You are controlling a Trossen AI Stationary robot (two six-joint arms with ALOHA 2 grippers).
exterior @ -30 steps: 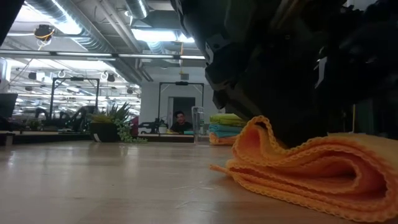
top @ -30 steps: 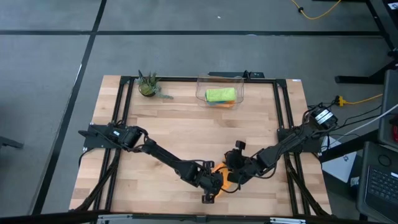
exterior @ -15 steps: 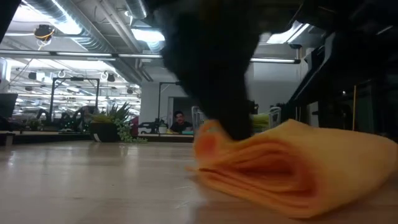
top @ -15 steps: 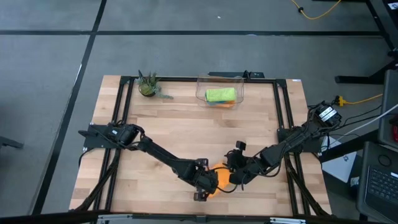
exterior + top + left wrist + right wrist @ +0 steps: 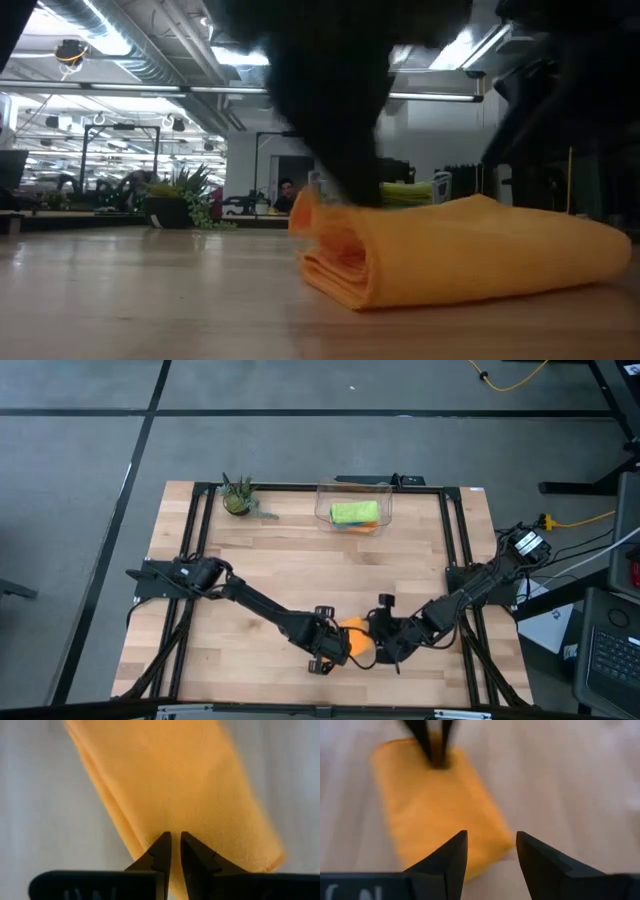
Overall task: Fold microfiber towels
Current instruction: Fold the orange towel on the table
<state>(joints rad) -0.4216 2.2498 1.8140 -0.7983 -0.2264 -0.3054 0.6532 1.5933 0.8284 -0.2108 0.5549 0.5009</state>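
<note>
Wood table [image 5: 300, 575] (workshop behind): left fingers [image 5: 172, 851] near shut over orange towel [image 5: 355, 635], right fingers [image 5: 490, 851] parted.

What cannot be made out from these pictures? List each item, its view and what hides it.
- Orange towel, high view: mostly covered by the left gripper and right gripper.
- Left gripper, left wrist view: whether its near-shut fingertips pinch cloth; they hide the contact.
- Towels in the clear bin, high view: the lime green towel covers those below.
</note>
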